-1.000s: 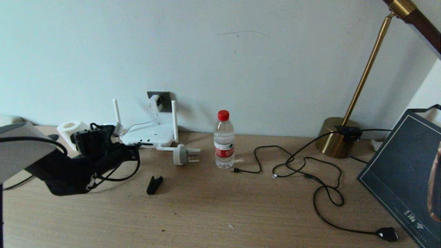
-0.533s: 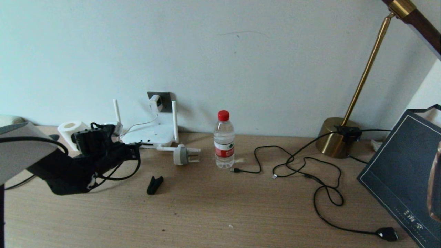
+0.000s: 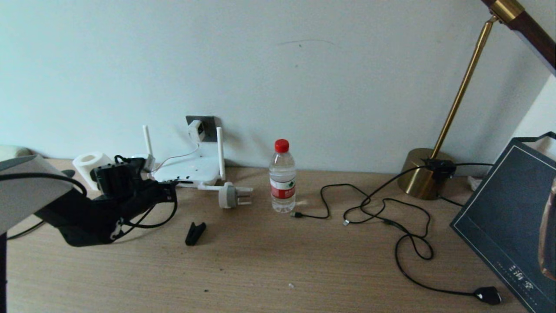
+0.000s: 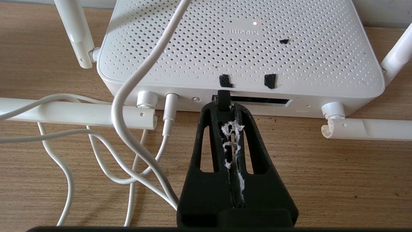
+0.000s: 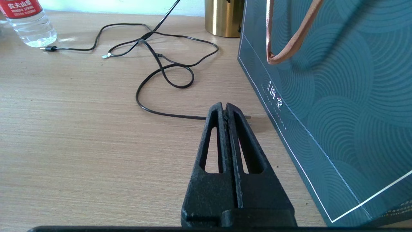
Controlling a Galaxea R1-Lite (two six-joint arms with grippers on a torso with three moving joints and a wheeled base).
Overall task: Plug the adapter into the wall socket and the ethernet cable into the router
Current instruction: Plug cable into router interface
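Left pincer (image 4: pixel 224 104) clamped on small black plug of ethernet cable (image 4: pixel 223 97), tip at dark slot in router (image 4: pixel 241 48) front edge; full seating not visible. Router flat on desk (image 3: pixel 278 261) by wall, four stick antennas: two upright, two lying. Adapter (image 3: pixel 195 129) sits in wall socket (image 3: pixel 207 126), white cord (image 4: pixel 128 106) trailing beside pincer. One water bottle (image 3: pixel 282 178), one round white-grey plug (image 3: pixel 229 195), one black clip (image 3: pixel 194 233), one paper roll (image 3: pixel 87 164), brass lamp (image 3: pixel 428 174), thin black cables (image 3: pixel 391 213). Right pincer (image 5: pixel 224 111) closed, empty, beside dark bag (image 5: pixel 338 96).
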